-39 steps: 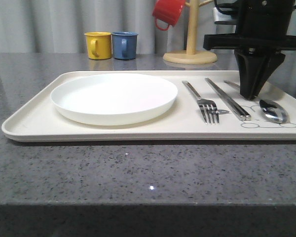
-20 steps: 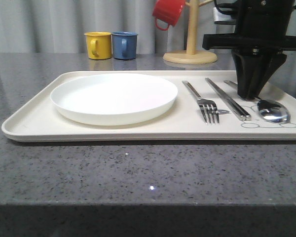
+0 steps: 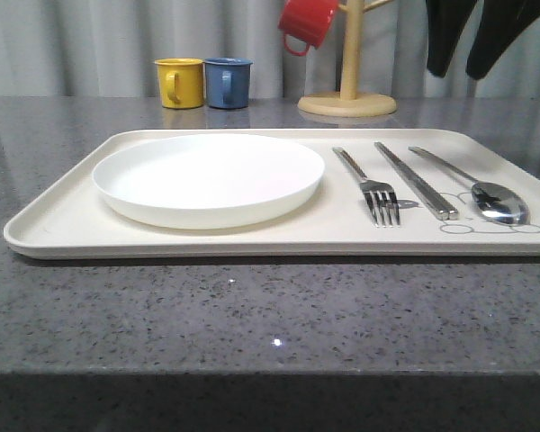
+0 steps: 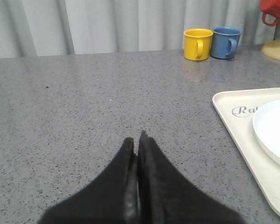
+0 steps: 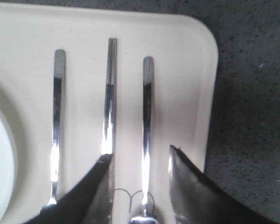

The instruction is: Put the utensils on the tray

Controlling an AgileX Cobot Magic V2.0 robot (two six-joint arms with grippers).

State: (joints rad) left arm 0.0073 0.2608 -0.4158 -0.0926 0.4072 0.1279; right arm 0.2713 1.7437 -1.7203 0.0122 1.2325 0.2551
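Resting on tray (image 3: 63, 225): one plate (image 3: 209, 177), fork (image 3: 371, 184), knife (image 3: 416, 180), spoon (image 3: 481, 189).

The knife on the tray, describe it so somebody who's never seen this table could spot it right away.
Find the large cream tray on the grey counter, with a round white plate on its left part. To the plate's right lie three steel utensils side by side. The knife is the middle one, between the fork and the spoon: a straight flat bar, with neither tines nor a bowl.
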